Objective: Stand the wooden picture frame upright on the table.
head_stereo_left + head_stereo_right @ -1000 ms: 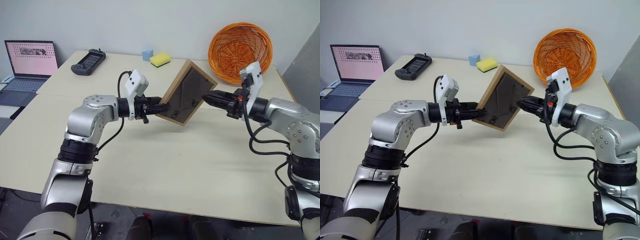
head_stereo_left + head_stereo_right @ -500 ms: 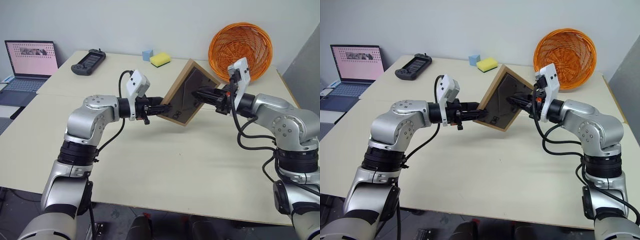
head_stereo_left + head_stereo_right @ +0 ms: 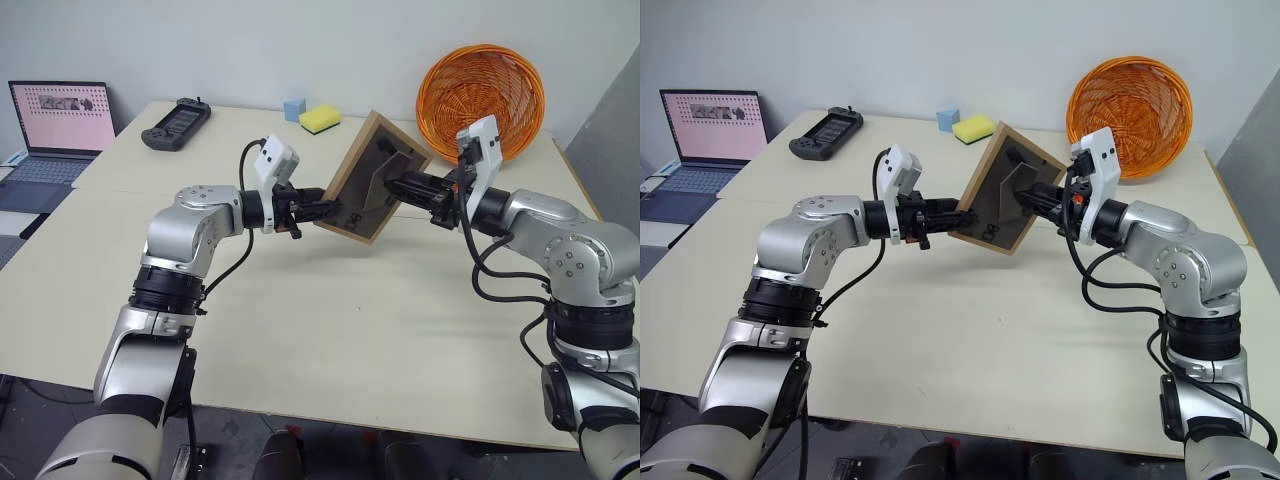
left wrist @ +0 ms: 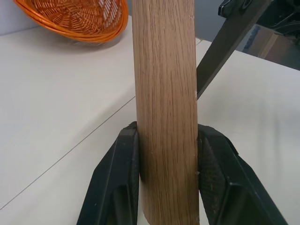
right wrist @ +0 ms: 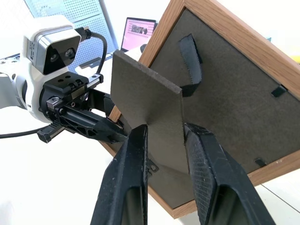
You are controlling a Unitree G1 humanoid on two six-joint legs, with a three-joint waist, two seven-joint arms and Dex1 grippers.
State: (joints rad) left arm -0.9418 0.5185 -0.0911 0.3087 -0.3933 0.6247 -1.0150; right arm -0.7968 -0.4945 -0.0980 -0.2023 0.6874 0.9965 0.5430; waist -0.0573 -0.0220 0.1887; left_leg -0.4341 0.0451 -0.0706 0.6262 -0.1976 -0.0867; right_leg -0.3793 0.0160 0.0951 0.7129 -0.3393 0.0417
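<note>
The wooden picture frame (image 3: 352, 205) hangs tilted above the table (image 3: 330, 330), its dark grey back panel towards me. My left gripper (image 3: 325, 213) is shut on the frame's lower left wooden edge (image 4: 164, 117), one finger on each face. The prop leg (image 5: 145, 89) stands swung out from the back panel, tied to it by a black strap. My right gripper (image 5: 166, 130) reaches in from the right. Its fingers stand a little apart, one on each side of the leg's end. The picture side faces away and is hidden.
An orange wicker basket (image 3: 482, 100) leans at the back right. A yellow sponge (image 3: 320, 119), a small blue block (image 3: 294, 108) and a black controller (image 3: 177, 124) lie along the far edge. An open laptop (image 3: 60, 125) sits at the far left.
My right gripper moved left from the frame's right edge onto its back. The prop leg has swung out from the panel. The left gripper kept its grip, and the frame now stands steeper.
</note>
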